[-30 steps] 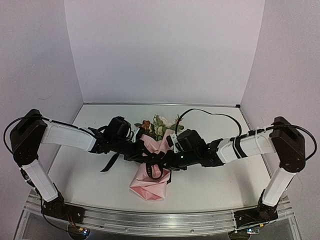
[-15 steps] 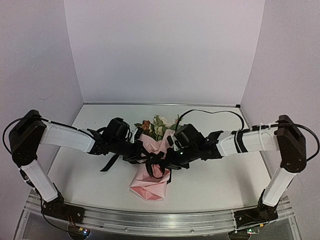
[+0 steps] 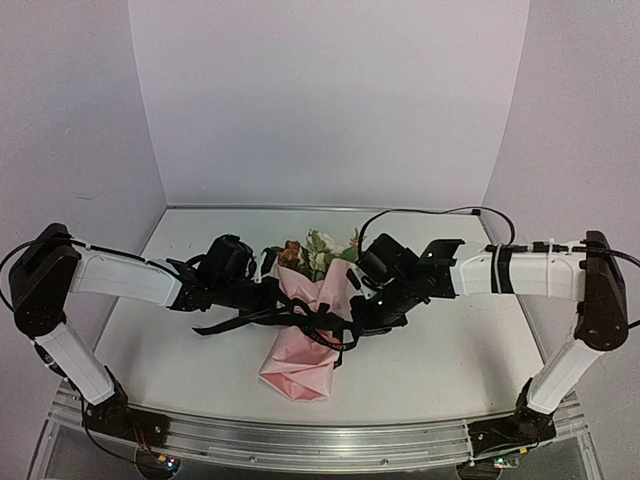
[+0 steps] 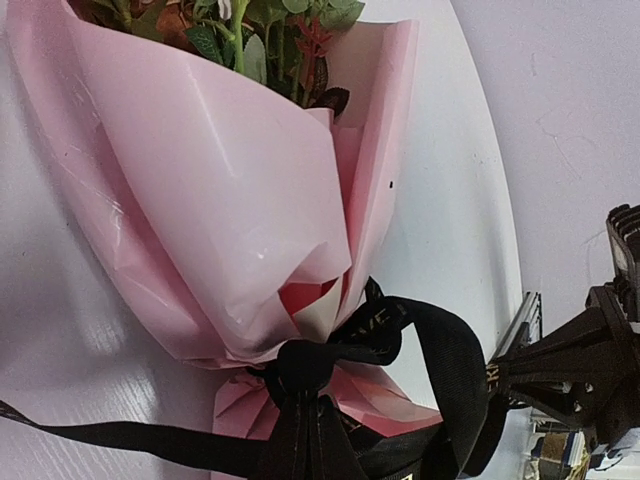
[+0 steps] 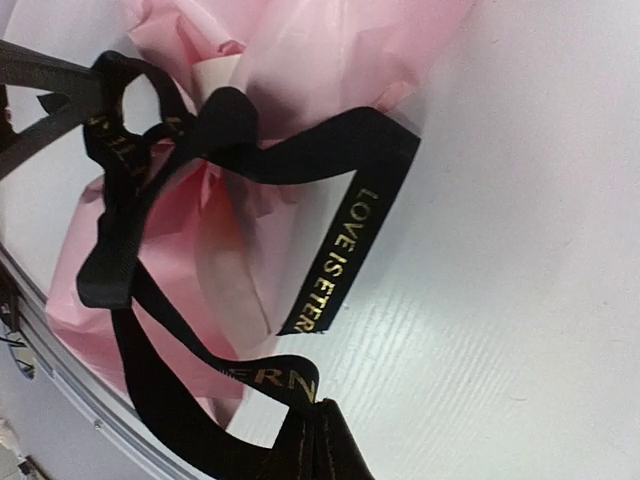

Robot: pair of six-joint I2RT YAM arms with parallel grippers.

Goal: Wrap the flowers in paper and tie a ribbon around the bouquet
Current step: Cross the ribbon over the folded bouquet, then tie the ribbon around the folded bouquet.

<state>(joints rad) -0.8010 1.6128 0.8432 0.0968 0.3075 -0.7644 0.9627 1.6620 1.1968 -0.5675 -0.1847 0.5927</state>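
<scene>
Left claw (image 4: 300, 455) and right claw (image 5: 318, 440) each pinch the ribbon (image 5: 340, 250) around the bouquet (image 3: 300, 352), well inside the table (image 3: 455, 350) edges.

Soft, even light from overhead fills the top view. The walls (image 3: 330, 100) take a lilac cast, and shadows on the table (image 3: 450, 360) are faint and fuzzy-edged. That picture is slightly grainy, and the rail (image 3: 300, 440) bows along the bottom edge — wide-angle distortion.

Both wrist views are brighter. In the left one the paper (image 4: 200, 200) carries a pale sheen with small glints, while the ribbon (image 4: 440, 350) reads as near-featureless black. In the right one the table is almost washed out. The ribbon's lettering is sharp there — only the dark bottom edge goes soft.
</scene>
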